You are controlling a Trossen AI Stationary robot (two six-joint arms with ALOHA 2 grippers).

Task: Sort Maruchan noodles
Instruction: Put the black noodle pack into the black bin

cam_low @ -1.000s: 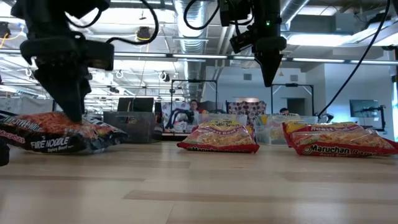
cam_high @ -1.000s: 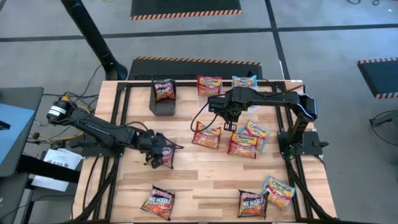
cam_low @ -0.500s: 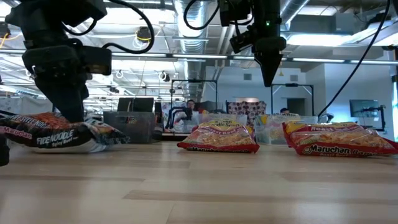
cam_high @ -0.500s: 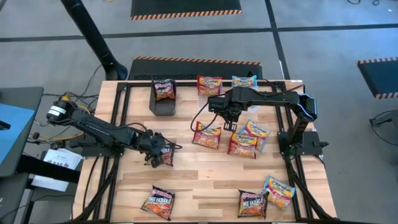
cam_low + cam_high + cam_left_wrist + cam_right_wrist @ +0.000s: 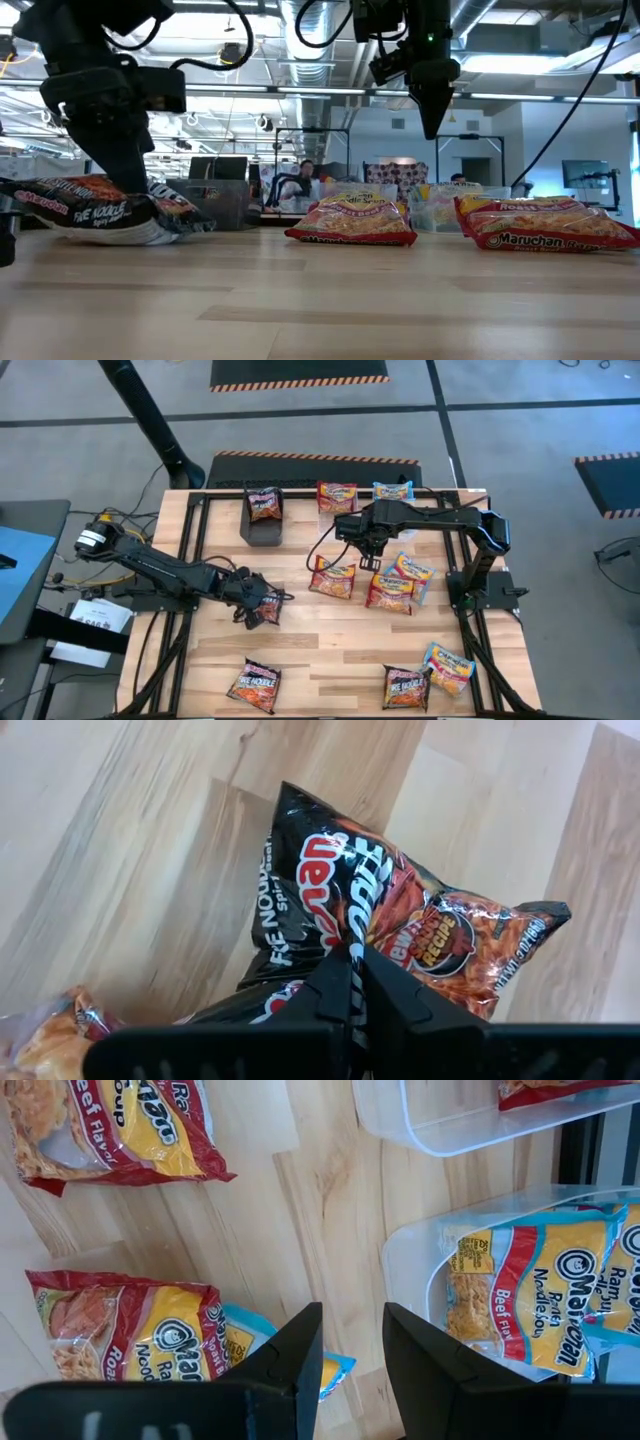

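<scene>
One black Fire Noodle packet [image 5: 400, 910] was pinched in your left gripper [image 5: 352, 982], barely off the bench [image 5: 330, 640]; next you'd carry it binward. Right gripper [image 5: 350, 1342] hovered part-open, empty.

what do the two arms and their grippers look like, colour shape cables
Both are slim, jointed arms in matte black, with loose black cables looping along them. The left gripper and right gripper each carry two flat, angular black fingers that taper toward the tips. A white band shows on the left arm.

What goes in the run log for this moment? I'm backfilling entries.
left gripper: shut on black packet, lifting | right gripper: open, hovering above red packets | sorting unfinished
</scene>
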